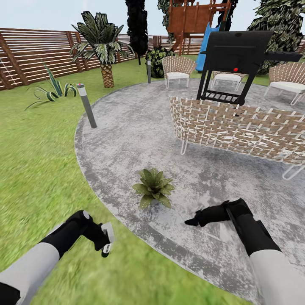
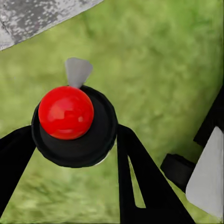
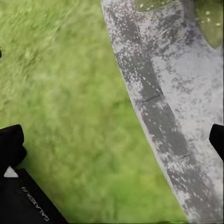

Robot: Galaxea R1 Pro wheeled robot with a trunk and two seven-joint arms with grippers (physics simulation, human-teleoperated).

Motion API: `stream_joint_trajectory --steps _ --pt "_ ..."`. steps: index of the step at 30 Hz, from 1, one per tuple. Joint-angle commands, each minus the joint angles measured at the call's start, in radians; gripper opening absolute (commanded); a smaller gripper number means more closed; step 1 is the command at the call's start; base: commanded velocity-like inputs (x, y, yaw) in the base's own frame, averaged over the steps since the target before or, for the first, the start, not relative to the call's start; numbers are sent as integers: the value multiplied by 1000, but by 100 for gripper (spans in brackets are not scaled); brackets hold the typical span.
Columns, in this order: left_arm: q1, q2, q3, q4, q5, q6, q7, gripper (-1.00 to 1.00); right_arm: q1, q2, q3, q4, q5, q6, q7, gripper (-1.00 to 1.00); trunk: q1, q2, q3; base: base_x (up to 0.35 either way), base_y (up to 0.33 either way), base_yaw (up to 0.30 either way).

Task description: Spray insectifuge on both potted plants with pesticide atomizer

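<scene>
Pesticide atomizer [image 2: 72,121] pinched in left pincer [image 1: 106,243]; right pincer [image 1: 192,221] apparently spread, near potted plant [image 1: 153,187].

The head camera looks down over the patio [image 1: 127,140]; both wrist cameras face lawn [image 2: 154,56] at its edge.

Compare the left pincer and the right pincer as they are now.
The left pincer hangs over the lawn; the right pincer is over the paved patio. The left is shut on the pesticide atomizer; the right stands open, holding nothing. Both flank the potted plant.
</scene>
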Motion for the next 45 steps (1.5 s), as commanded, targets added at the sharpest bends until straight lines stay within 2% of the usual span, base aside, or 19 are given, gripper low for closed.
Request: stream_joint_trajectory --steps 1,3,4,5,6,7,8,9,10,11,12,14,18,21,23,26,32,39,45 --pt "5 12 49 -2 3 10 -3 -100 0 -9 -72 -1 7 7 6 100 0 0 -1 0 0 0" --pt "27 26 223 -1 3 10 -1 -100 0 -16 -285 -3 9 -26 3 100 0 0 -1 0 0 0" --pt "37 28 305 -2 2 9 0 -100 0 -14 -383 -5 9 -81 -1 100 0 0 -1 0 0 0" --pt "40 29 331 -2 2 9 1 -100 0 -14 -414 -6 9 -104 -4 100 0 0 -1 0 0 0" --pt "45 30 403 -2 1 9 4 -100 2 -11 -499 -8 10 -181 -24 100 0 0 -1 0 0 0" --pt "47 30 444 -1 1 9 14 -100 7 -4 -550 -7 10 -232 -48 100 0 0 -1 0 0 0" --pt "50 29 491 -1 1 9 44 -100 24 30 -624 -4 11 -305 -100 100 0 0 -1 0 0 0" --pt "58 27 525 -1 2 9 90 -100 50 85 -702 -3 12 -379 -169 100 0 0 -1 0 0 0" --pt "63 22 543 -1 3 10 126 -100 68 125 -758 -2 12 -431 -219 100 0 0 -1 0 0 0" --pt "68 8 567 -1 4 10 180 -100 85 173 -840 -2 12 -509 -280 100 0 0 -1 0 0 0" --pt "70 -4 584 -1 5 11 211 -100 92 192 -891 -2 12 -556 -304 100 0 0 -1 0 0 0" --pt "73 -42 654 5 5 12 277 -100 101 213 -1014 -1 13 -630 -333 100 0 0 -1 0 0 0" --pt "73 -86 715 45 4 14 347 -100 104 216 -1079 0 15 -655 -341 100 0 0 -1 0 0 0" --pt "73 -97 723 50 4 15 359 -100 104 217 -1092 0 16 -652 -342 100 0 0 -1 0 0 0" --pt "73 -99 730 51 5 15 360 -100 104 217 -1133 0 16 -650 -342 100 0 0 -1 0 0 0" --pt "73 -105 731 53 6 16 361 -100 104 217 -1155 0 17 -650 -342 100 0 0 -1 0 0 0" --pt "73 -120 741 54 6 17 361 -100 104 217 -1163 0 17 -650 -342 100 0 0 -1 0 0 0" --pt "73 -121 746 54 6 17 361 -100 104 217 -1164 0 17 -649 -344 100 0 0 -1 0 18 0" --pt "73 -121 746 54 6 15 361 -100 104 217 -1164 0 17 -649 -344 100 0 0 -1 -46 269 0"
